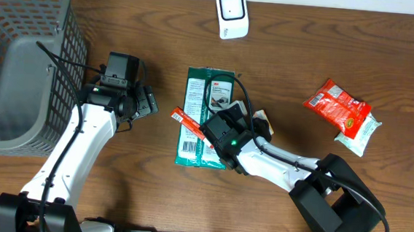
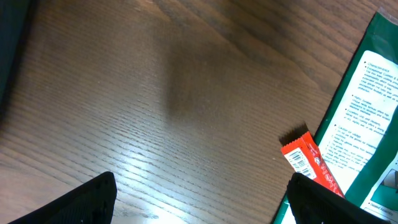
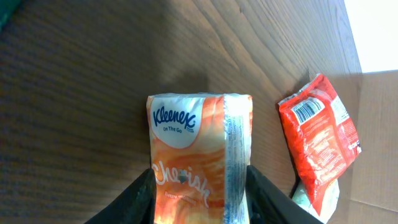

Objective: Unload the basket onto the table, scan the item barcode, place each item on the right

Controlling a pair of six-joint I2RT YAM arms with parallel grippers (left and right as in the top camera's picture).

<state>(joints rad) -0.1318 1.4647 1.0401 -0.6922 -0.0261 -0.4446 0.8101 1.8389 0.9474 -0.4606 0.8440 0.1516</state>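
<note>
On the wooden table (image 1: 328, 51), the left end effector (image 2: 199, 208) hangs wide open at centre-left. The right end effector (image 3: 200, 190) reaches to the centre, its jaws flanking a tissue pack (image 3: 199, 137); I cannot tell if it grips.

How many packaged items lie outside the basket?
5: a green pack mid-table, a thin red bar on its left edge, a Kleenex pack at the right gripper, a red bag at right, a pale pack partly under it. More may be hidden.
</note>
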